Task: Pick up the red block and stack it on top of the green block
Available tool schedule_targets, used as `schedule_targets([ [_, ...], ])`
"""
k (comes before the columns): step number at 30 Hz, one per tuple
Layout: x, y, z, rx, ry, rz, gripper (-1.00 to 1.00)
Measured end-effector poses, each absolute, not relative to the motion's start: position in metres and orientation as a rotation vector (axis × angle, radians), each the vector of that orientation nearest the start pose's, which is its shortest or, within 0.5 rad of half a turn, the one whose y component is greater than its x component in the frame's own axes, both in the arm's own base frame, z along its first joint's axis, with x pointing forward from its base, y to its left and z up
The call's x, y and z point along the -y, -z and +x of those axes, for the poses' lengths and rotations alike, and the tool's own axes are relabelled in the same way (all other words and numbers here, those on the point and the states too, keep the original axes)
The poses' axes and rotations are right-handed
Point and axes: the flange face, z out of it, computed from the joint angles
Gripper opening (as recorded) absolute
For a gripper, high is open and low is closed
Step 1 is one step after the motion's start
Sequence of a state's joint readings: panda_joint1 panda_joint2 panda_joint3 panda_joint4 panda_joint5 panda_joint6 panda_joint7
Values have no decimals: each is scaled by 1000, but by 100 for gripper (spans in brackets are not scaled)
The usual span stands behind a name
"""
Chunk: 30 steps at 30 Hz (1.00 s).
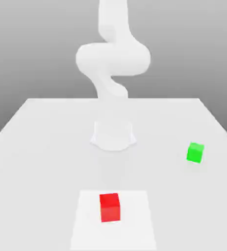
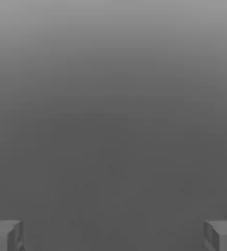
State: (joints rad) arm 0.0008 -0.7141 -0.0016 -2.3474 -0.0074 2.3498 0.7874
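- Red block (image 1: pixel 110 207): nearest, at about 6 o'clock on the white table (image 1: pixel 37 147), sitting on a paler square patch (image 1: pixel 139 220).
- Green block (image 1: pixel 195 152): at about 3 o'clock, well apart from the red one.
- Arm base (image 1: pixel 113 135): mid-table, beyond both.
- Gripper (image 2: pixel 113 235): fingers (image 2: pixel 7 235) spread wide, nothing between them.

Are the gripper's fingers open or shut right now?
Open. In the hand view the two fingers sit far apart at opposite edges, nothing between them; the gripper holds no block.

The red block (image 1: pixel 110 207) sits well apart from the green block (image 1: pixel 195 152), apparently both on the table (image 1: pixel 41 147).
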Motion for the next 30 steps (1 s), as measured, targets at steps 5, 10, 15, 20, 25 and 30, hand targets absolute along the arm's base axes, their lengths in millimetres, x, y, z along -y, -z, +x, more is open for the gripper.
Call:
schedule_targets([
  [5, 3, -543, 433, -1051, 733, -2669, 0],
  [10, 6, -426, 450, -1049, 510, -2796, 0],
  [15, 8, -314, 436, -1034, 268, -2899, 0],
  [20, 9, -217, 400, -1010, 31, -2969, 0],
  [25, 9, -161, 396, -1006, 1, -2976, 0],
  [30, 9, -145, 394, -1005, 0, -2977, -100],
])
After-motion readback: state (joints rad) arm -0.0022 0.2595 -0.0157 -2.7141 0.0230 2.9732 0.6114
